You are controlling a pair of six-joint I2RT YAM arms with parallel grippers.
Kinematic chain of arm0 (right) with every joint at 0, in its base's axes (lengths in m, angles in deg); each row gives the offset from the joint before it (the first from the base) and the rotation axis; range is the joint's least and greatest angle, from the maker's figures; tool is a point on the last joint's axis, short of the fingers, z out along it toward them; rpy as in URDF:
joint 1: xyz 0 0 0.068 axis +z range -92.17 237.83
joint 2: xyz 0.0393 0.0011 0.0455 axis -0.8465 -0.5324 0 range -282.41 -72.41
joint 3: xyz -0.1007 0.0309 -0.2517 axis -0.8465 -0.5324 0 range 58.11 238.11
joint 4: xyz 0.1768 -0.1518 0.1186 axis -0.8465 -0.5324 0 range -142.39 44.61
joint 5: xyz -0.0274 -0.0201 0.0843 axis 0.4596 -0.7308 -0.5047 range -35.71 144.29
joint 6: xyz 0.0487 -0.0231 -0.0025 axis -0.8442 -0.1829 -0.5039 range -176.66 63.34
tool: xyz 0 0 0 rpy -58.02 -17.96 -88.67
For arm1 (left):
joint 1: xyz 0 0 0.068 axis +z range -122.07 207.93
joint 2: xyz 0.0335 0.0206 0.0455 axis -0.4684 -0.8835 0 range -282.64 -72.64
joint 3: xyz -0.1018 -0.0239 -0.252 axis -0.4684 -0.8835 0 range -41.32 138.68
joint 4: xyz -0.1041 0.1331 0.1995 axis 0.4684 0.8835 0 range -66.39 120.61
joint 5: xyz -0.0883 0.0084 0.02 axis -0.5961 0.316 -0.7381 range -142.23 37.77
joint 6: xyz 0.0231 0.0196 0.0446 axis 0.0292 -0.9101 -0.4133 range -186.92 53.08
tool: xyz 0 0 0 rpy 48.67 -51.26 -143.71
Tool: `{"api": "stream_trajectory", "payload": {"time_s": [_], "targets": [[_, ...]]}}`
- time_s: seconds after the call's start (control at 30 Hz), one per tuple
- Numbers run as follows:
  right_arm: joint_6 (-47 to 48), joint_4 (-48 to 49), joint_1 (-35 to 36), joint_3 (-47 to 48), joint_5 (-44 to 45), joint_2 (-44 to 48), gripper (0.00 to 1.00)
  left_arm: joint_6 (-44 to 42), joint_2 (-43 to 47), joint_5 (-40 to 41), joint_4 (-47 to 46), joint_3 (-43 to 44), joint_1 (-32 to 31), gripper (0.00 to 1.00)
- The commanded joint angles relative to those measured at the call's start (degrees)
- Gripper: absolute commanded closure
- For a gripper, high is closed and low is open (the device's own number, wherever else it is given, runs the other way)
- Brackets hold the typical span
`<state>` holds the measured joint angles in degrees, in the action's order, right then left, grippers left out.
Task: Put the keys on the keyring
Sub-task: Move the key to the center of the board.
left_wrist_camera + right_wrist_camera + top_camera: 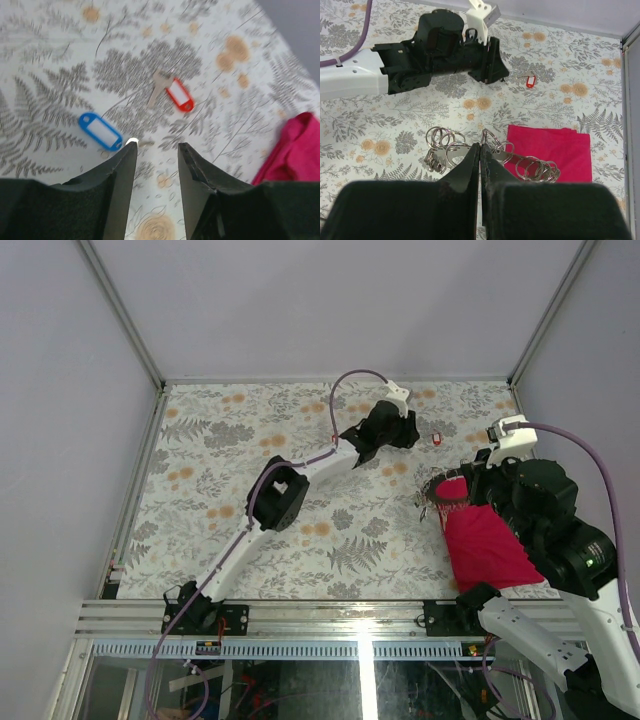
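Keyring [440, 156] held up in right fingers [462, 175]; red key [530, 81] well apart

Soft even light, faint shadows; left wrist view blurred, glint on left gripper [155, 146] fingertip [131, 142]

keys [180, 95] side by side, apart, far centre on table [250, 440] | keyring [440, 145] nearer and right of them, held up in right gripper | cloth near right
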<state>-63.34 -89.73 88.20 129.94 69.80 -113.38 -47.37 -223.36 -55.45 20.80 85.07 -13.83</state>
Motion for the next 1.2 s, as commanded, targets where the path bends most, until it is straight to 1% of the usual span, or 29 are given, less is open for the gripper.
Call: {"api": "stream_trajectory", "payload": {"time_s": [0.0,0.3,0.53,0.63,0.77,1.07,1.17], "targets": [[0.21,4.70,-0.15,0.21,0.36,0.46,0.99,2.26,0.73,-0.04,-7.19,4.24,-0.25,0.61],[-0.02,4.78,-0.17,-0.34,0.74,0.96,0.98,18.39,-5.87,-5.22,-13.22,5.08,1.77,0.61],[-0.35,4.95,-0.12,-0.76,0.68,1.11,0.98,26.92,-9.61,-2.94,-17.42,6.97,1.64,0.62],[-0.41,4.96,-0.15,-0.96,0.75,1.22,0.98,26.81,-10.53,-0.08,-15.34,9.21,0.89,0.63],[-0.53,5.13,-0.14,-1.19,0.84,1.21,0.98,24.99,-9.84,4.09,-12.80,9.32,-0.04,0.64],[-0.86,5.31,-0.19,-1.59,0.76,1.35,0.98,25.25,-10.20,5.64,-6.62,10.32,-0.13,0.67],[-1.02,5.25,-0.15,-1.53,0.75,1.42,0.98,25.52,-9.53,6.38,-4.31,9.80,-0.13,0.70]]}}
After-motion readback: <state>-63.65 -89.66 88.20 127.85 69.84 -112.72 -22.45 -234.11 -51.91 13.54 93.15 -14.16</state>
